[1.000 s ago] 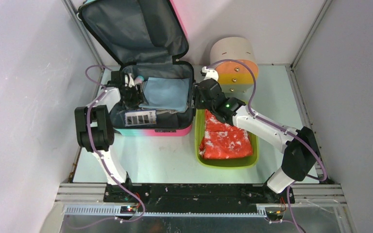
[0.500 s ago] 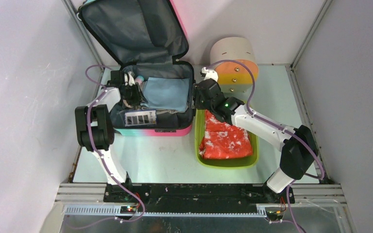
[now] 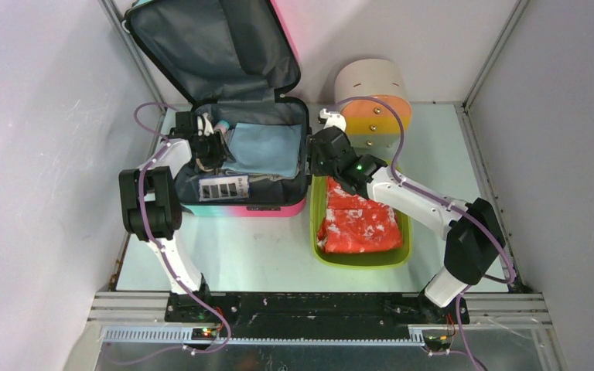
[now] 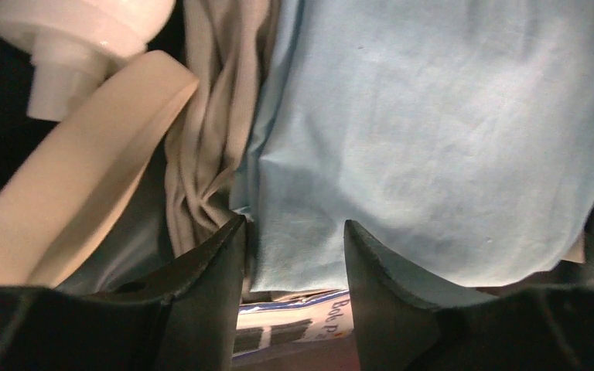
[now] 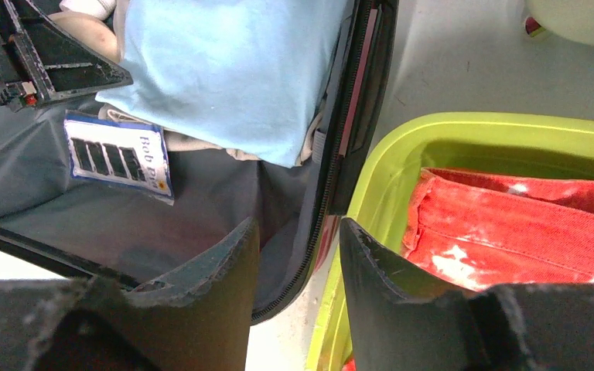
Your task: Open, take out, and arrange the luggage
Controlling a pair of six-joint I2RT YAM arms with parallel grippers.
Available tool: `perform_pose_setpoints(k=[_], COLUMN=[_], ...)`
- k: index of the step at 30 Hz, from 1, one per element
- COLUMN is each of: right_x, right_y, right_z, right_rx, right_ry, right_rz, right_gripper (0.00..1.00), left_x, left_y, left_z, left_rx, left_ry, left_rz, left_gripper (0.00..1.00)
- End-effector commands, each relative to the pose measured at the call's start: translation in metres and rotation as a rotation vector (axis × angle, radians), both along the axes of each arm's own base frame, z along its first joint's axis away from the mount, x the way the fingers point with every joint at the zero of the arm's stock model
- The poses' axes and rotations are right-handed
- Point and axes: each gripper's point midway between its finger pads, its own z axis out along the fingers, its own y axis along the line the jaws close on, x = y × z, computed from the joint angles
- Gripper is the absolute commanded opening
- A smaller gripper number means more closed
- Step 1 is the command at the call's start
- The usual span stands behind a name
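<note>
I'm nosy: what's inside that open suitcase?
The suitcase holds a folded light-blue cloth on top, with beige fabric, a white bottle and a barred label near it. Anything under the cloth is covered.

White links point(image 3: 414, 202), black joints point(image 3: 151, 204), purple cables point(image 3: 144, 116), dark wedge-shaped pincer fingers point(image 4: 201, 297)

Card point(image 5: 120, 154): a white card with a blue border is seen on the grey lining of the suitcase point(image 5: 124, 228), its top edge close to a light-blue cloth point(image 5: 232, 69).
Words: "Bob p…" is read in blue along one edge; the rest is cut off.
Marks: four black bars are printed in a row.
Top view: the letters are very small.
</note>
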Motion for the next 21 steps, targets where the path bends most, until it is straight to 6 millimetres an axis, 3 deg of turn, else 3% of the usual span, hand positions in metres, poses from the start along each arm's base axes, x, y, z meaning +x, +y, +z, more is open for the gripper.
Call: perform_pose_setpoints(k=[1,21], right_x=[0.009,0.010], right_y=[0.002,-0.011], right_z=[0.023,0.025], right_rx=[0.036,0.035], right_ry=[-0.042,-0.024], right_rz=[-0.013,-0.036], right_gripper=[0.45,0.45], left_x=[0.006,0.020], left_y=[0.021,0.011], left_z=[0.018,0.002], left_rx=[0.102,0.024], left_ry=[-0.048,-0.055], left_rz=[0.031,0.016], left_gripper=[0.57,0.57])
